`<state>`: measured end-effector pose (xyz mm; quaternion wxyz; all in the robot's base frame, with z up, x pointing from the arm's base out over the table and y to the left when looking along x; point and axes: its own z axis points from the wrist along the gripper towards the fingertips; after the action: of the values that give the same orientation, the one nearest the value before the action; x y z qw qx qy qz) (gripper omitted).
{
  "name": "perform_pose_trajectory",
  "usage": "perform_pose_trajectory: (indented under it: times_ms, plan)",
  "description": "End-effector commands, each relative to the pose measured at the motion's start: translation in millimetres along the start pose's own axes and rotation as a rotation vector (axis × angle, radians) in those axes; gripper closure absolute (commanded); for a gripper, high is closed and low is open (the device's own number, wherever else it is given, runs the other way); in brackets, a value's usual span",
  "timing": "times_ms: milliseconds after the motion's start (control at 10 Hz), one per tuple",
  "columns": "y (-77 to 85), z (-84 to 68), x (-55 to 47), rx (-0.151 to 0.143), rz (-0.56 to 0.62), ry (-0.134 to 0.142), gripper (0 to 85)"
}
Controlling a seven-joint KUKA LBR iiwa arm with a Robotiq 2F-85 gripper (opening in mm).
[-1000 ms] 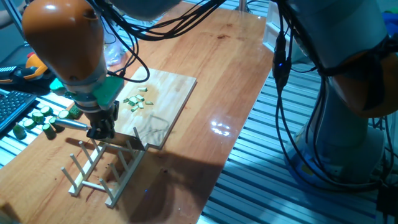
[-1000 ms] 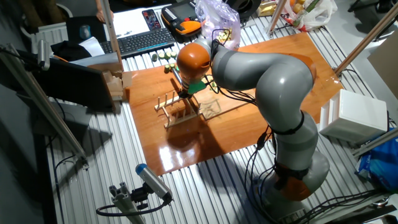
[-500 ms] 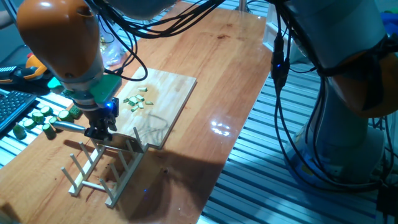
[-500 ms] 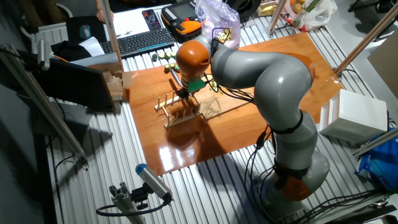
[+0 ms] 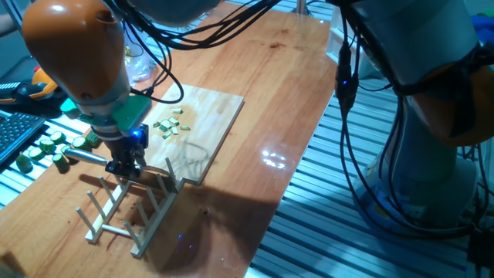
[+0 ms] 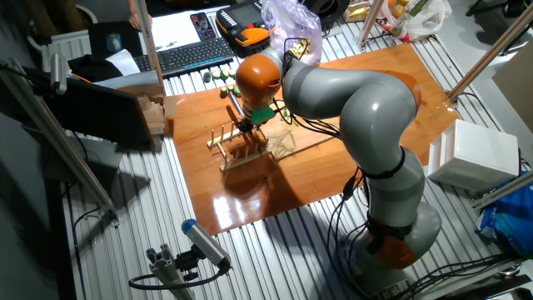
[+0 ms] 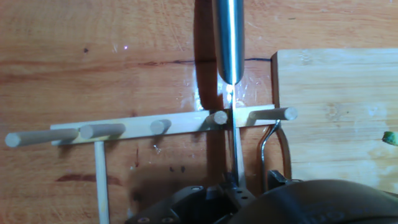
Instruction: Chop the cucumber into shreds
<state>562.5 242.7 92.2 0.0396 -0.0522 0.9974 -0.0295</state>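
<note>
The shreds (image 5: 170, 124) lie as small pale green bits on the wooden board (image 5: 207, 131); one bit shows at the right edge of the hand view (image 7: 390, 138). No whole round cucumber slice is on the board. My gripper (image 5: 123, 165) is part open around a knife with a steel handle (image 5: 85, 156) and stands just above the wooden peg rack (image 5: 127, 205), left of the board. In the hand view the knife handle (image 7: 227, 37) points away and the thin blade (image 7: 237, 155) sits edge-on between two pegs of the rack (image 7: 155, 124). The gripper also shows in the other fixed view (image 6: 248, 129).
Several thick dark green cucumber chunks (image 5: 45, 147) lie at the table's left edge beside a keyboard (image 6: 187, 57). A plastic bag (image 6: 291, 29) sits at the back. The board's corner (image 7: 336, 112) lies right of the rack. The arm's cables hang over the board.
The gripper with the knife has opened partway over the rack; a blue light now shows on the hand. The shreds and board have not moved.
</note>
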Motion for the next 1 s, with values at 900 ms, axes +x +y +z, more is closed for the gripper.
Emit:
perform_pose_trajectory:
  times_ms: [900]
  plan:
    - [11.2,-53.7,-3.3,-0.089,0.042,0.07,51.0]
